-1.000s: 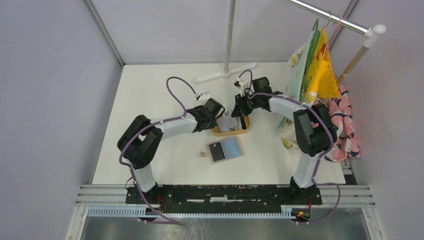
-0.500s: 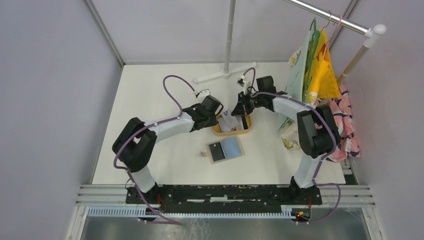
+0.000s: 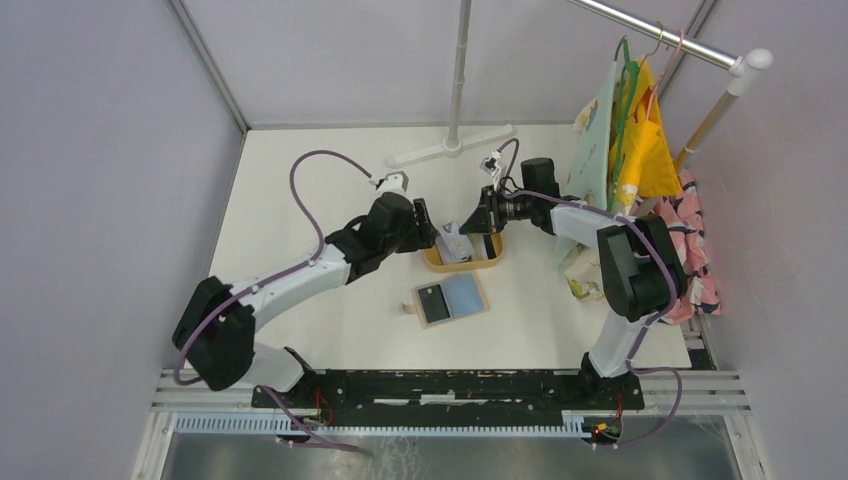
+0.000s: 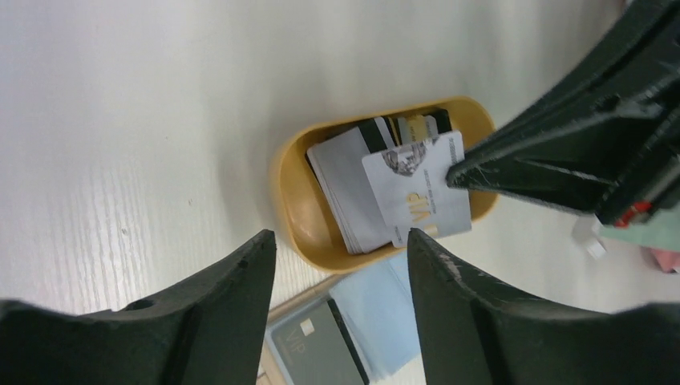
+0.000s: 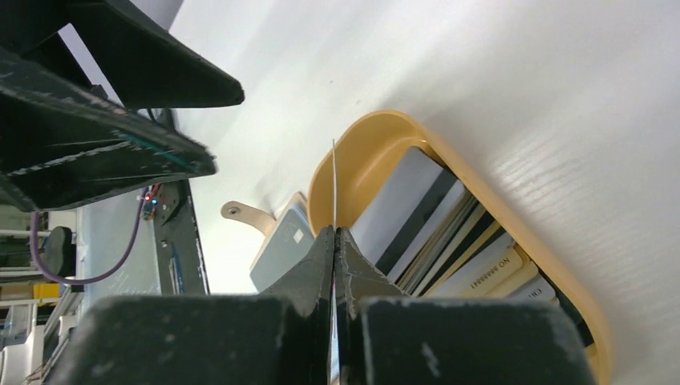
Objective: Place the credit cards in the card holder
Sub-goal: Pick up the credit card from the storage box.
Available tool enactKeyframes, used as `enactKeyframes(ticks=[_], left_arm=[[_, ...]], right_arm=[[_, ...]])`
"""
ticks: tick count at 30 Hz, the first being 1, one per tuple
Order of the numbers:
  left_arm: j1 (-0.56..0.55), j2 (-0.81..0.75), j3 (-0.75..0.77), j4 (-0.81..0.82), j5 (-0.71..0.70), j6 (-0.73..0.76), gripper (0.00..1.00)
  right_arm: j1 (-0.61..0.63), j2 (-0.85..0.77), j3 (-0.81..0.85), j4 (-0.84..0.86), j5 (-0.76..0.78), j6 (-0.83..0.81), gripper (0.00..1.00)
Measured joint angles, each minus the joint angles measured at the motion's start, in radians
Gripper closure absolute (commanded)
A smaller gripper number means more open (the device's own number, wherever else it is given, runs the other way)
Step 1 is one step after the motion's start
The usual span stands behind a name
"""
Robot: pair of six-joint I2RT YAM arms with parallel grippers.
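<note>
An oval yellow-tan tray point(image 3: 487, 262) holds a stack of several credit cards point(image 4: 353, 192), black, white and cream. My right gripper point(image 3: 468, 226) is shut on one white card with gold lettering point(image 4: 417, 192), which hangs above the tray. In the right wrist view that card point(image 5: 333, 184) shows edge-on between the shut fingertips point(image 5: 334, 234). My left gripper point(image 4: 341, 253) stands open and empty just left of the tray. The card holder point(image 3: 463, 293) lies open in front of the tray, light blue inside, with a dark grey card point(image 3: 433, 303) in its left half.
A white stand base point(image 3: 450, 148) lies on the table behind the tray. Coloured cloths point(image 3: 635, 140) hang from a rail at the right, with more fabric point(image 3: 690, 250) piled below. Grey walls close off the left and back.
My left gripper has opened and risen as its arm swung outward. My right gripper has shut on the white card and holds it above the tray.
</note>
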Motion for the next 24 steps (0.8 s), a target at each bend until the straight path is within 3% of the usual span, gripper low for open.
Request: enactKeyframes(ticks=[8,14,24], left_arm=[[0.003,-0.303,-0.238,0.175,0.175,0.076,0.22],[0.005,-0.456,-0.446,0.407,0.301,0.076,0.19],[0.049,-0.526,-0.660,0.753,0.452,-0.007,0.13]], right_arm=[[-0.001,-0.019,-0.062,0.177,-0.088,0.130,1.00],[-0.002,-0.032,-0.127,0.335,-0.146,0.264,1.00],[-0.002,-0.111,-0.180,0.575,-0.206,0.463,1.00]])
